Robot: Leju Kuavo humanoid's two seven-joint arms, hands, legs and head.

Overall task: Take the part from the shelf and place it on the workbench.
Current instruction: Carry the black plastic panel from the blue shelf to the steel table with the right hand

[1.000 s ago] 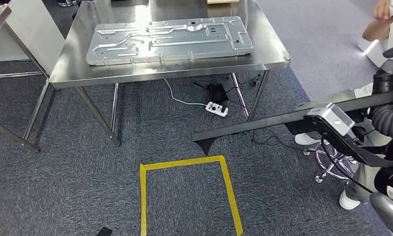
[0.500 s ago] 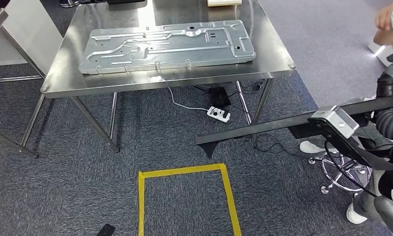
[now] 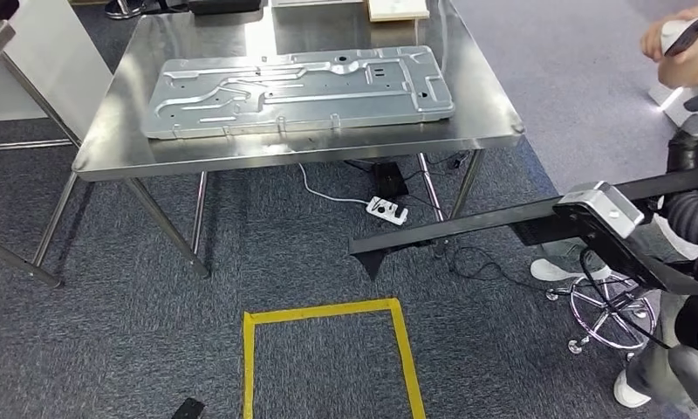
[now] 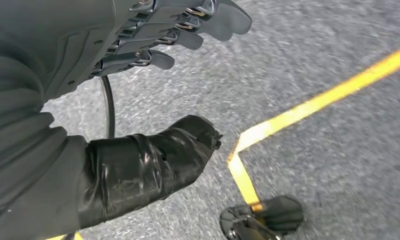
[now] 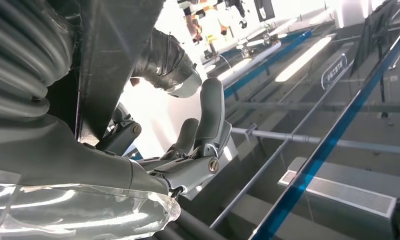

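Right hand: grey fingers raised and slightly bent beside the edge of the long black flat strip, which runs past the palm; hand holds the strip, though how tightly the fingers close I cannot tell

Head view: the same strip hangs in the air, coming in from the right edge at a slight tilt. Its free, notched end is over grey carpet, between the yellow tape rectangle and the legs of the stainless steel worktop. The strip is well apart from the worktop surface, not resting on it

Left hand: dark fingers stretched out and spread away from the black-taped thumb, nothing in them; the hand hangs over carpet near a corner of the yellow tape

On the worktop: large stamped silver sheet-metal panel, lying flat

Under the worktop: white power strip with cables

Right edge: chrome stool base; a person's hands at the top corner
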